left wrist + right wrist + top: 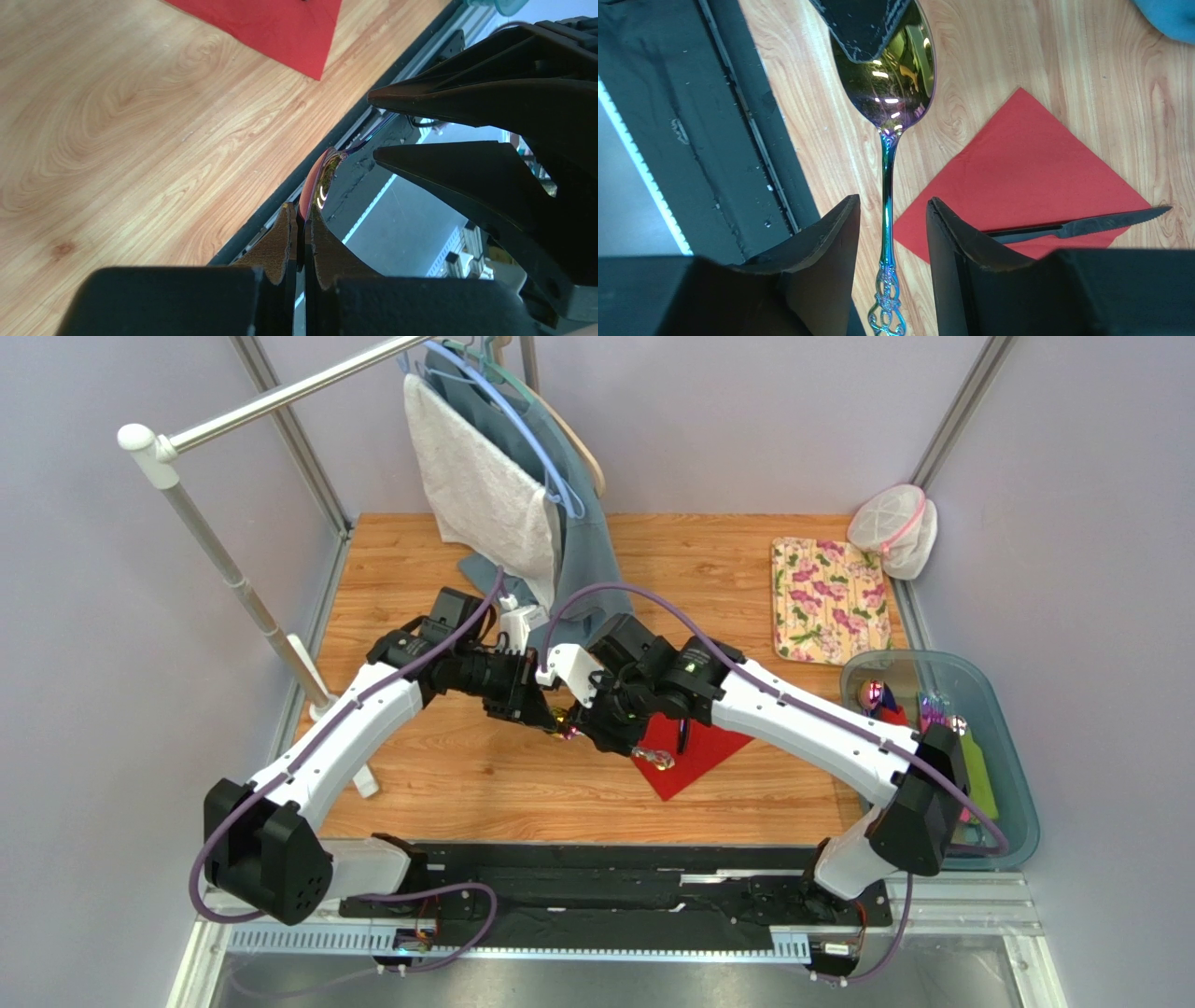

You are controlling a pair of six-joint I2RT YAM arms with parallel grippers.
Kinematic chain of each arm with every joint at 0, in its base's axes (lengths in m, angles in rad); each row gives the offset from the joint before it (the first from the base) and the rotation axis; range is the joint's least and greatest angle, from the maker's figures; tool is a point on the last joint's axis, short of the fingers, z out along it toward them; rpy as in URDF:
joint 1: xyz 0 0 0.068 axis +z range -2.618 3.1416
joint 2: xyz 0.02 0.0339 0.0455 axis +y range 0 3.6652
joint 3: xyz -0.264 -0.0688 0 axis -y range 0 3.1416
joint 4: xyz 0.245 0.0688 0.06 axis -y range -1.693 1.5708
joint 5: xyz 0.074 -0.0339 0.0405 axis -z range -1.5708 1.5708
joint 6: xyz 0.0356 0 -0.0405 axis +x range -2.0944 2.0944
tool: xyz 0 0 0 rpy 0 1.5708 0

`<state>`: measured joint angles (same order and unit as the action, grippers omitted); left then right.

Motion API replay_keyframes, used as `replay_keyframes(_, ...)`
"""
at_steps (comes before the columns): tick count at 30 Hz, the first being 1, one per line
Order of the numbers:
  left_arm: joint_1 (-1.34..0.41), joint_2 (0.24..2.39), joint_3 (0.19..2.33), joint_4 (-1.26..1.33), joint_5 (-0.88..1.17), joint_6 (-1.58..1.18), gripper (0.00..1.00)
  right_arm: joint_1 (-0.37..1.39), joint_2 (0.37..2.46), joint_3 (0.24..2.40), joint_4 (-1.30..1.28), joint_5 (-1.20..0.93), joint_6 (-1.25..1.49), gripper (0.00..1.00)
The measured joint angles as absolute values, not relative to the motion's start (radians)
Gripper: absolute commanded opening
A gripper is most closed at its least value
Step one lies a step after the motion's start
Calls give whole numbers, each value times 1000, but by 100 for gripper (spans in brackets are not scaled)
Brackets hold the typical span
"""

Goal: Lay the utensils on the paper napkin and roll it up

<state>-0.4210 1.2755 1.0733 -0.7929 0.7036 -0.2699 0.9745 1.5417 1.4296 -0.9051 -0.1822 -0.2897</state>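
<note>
– Left tool (303,231) is clamped shut on the spoon (899,91) by its bowl and holds it in the air above the surface (1018,56). Right tool (892,203) has its jaws apart, one on each side of the handle, and neither touches it.

– Which step is that, then?

– A hand-over, I'd say: the spoon goes from left to right before it is laid down.

– Where's the napkin?

– The napkin (1032,161) lies flat and unrolled on the surface, just beside the hanging spoon. The knife (1088,225) is on it already, diagonally across the middle, with its tip just past the corner.

– So one utensil is placed, one is not, and no rolling has been done.

– That's how I read it.

– What does the next move need?

– The right jaws should shut squarely on that thin handle, and only then should the left let go of the bowl. The handle looks slick and narrow, so a loose or off-centre pinch could let the spoon swivel. After that it has to come down on the napkin close beside the knife, so both fit inside the roll.
</note>
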Motion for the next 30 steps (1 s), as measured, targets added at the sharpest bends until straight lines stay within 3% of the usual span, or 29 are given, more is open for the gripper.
replay_keyframes(24, -403, 1271, 1028, -773, 725, -313, 0, 1029, 1615, 1465, -900, -112, -323, 39)
replay_keyframes(27, -403, 1271, 1026, -770, 725, -314, 0, 1031, 1621, 1467, -899, -110, -325, 28)
replay_keyframes(30, -403, 1268, 1023, -767, 725, -316, 0, 1031, 1624, 1473, -900, -109, -329, 11)
